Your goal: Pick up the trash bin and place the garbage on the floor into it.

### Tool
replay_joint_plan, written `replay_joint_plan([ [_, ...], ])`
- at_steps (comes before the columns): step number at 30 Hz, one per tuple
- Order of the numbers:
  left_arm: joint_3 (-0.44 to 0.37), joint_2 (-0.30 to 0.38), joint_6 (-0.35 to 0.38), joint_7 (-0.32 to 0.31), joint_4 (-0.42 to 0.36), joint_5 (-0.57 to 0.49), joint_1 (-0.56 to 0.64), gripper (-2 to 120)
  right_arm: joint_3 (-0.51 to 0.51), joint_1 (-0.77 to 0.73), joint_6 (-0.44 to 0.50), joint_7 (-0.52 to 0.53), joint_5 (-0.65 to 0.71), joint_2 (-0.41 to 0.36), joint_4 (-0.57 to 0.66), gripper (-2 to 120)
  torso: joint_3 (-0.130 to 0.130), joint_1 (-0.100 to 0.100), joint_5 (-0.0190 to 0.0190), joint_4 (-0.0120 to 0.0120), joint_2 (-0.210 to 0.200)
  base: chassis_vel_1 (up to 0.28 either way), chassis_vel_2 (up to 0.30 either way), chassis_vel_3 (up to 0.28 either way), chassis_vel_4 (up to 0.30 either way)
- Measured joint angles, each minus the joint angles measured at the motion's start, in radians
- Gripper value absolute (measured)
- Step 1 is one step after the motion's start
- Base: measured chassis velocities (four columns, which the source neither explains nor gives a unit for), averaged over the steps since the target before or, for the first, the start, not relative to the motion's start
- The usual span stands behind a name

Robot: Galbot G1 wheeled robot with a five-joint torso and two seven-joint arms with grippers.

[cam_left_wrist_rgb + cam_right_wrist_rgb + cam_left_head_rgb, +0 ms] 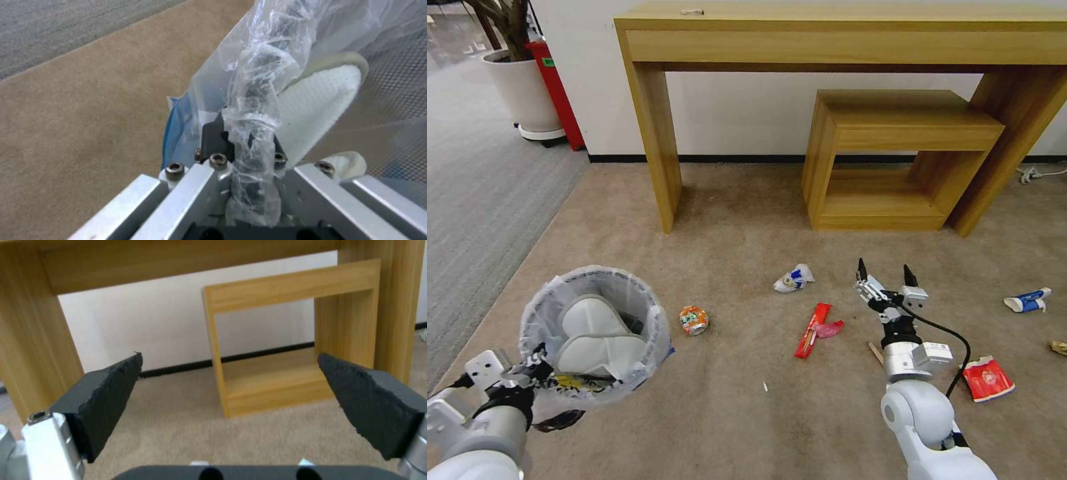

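Gripping the rim of the trash bin (594, 330), the left gripper (534, 363) is pinching the translucent bag and the bin's edge together, holding the bin lifted at the robot's left with two white slippers (597, 337) lying inside. Over the beige floor (740, 413), the right gripper (887, 275) is hovering with its dark pads spread wide and nothing between them, pointing toward the wooden table (840, 33). Nearest to it, just to its left and slightly nearer the robot, a red wrapper (812, 330) is lying with its long axis running roughly away from the robot. A crushed can (694, 320) is sitting closer to the bin, so the right arm is likely better placed for the wrapper.
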Motion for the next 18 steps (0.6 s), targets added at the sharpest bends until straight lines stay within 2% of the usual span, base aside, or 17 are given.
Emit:
replay_joint_plan([
  [12,-0.01,-0.009,0.002,0.0,-0.012,-0.001,0.008,1,-0.031,0.002,-0.023,0.001,-0.004,0.011,-0.021,100,0.0,0.0,0.0,0.0,0.0,0.0,0.0,0.0,0.0],
  [16,-0.01,-0.013,0.002,0.0,-0.012,0.0,0.011,1,-0.052,0.021,-0.085,-0.004,0.005,0.012,-0.044,100,0.0,0.0,-0.0001,0.0,0.0,0.0,0.0,0.0,0.0],
  [18,-0.01,-0.014,0.002,-0.001,-0.013,0.003,0.012,1,-0.072,0.046,-0.169,-0.007,0.031,0.014,-0.066,100,0.0,0.0,-0.0001,0.0,0.0,0.0,0.0,0.0,0.0],
])
